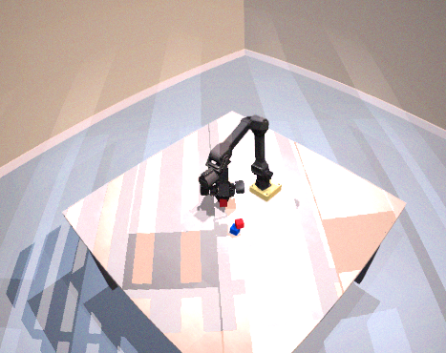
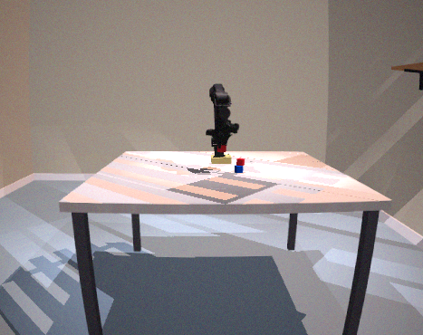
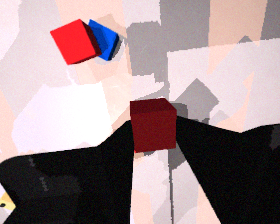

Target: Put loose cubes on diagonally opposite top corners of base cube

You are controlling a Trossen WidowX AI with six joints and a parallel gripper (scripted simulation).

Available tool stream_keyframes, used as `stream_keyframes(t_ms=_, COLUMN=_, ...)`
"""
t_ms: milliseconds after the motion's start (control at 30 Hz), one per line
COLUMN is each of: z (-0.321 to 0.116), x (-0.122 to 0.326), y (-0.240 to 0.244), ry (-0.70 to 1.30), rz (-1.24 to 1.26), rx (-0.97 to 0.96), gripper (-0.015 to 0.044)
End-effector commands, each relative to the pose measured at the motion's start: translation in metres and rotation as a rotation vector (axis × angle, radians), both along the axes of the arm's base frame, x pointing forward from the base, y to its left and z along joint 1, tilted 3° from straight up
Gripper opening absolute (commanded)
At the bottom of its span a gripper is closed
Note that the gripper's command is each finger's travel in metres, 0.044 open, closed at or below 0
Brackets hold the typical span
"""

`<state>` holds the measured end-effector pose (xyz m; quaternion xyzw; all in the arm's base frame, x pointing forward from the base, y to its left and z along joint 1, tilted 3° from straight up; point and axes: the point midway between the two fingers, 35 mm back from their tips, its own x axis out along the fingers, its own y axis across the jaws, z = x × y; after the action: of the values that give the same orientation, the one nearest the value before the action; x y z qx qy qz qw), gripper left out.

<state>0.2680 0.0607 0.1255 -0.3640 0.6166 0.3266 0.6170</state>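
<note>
The blue base cube point(image 1: 234, 230) point(image 2: 238, 169) point(image 3: 110, 44) stands on the table. One red cube point(image 1: 240, 223) point(image 2: 240, 161) point(image 3: 73, 42) sits on top of it, offset toward one corner, so part of the blue top shows in the wrist view. My gripper point(image 1: 223, 201) point(image 2: 221, 147) point(image 3: 151, 122) is shut on the other red cube point(image 1: 223, 203) point(image 2: 222, 148) point(image 3: 153, 130), which looks dark in shadow. It holds this cube above the table, to the left of the blue cube in the top and exterior views and apart from it. The far side of the blue cube's top is hidden.
The arm's yellow base plate point(image 1: 265, 192) point(image 2: 221, 159) is fixed on the table point(image 1: 293, 267) point(image 2: 224, 207), behind the cubes in the exterior view. Patterned light and shadows fall across the table top. A wall shelf point(image 2: 414, 67) is far off at the right.
</note>
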Motion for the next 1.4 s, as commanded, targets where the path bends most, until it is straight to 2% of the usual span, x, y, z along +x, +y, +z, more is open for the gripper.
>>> stream_keyframes(t_ms=0, z=0.002, x=0.005, y=0.007, ry=-0.017, rz=-0.118, rx=0.004, gripper=0.0105)
stream_keyframes(t_ms=1367, z=-0.008, x=0.016, y=0.083, ry=-0.066, rz=-1.301, rx=0.048, gripper=0.0105)
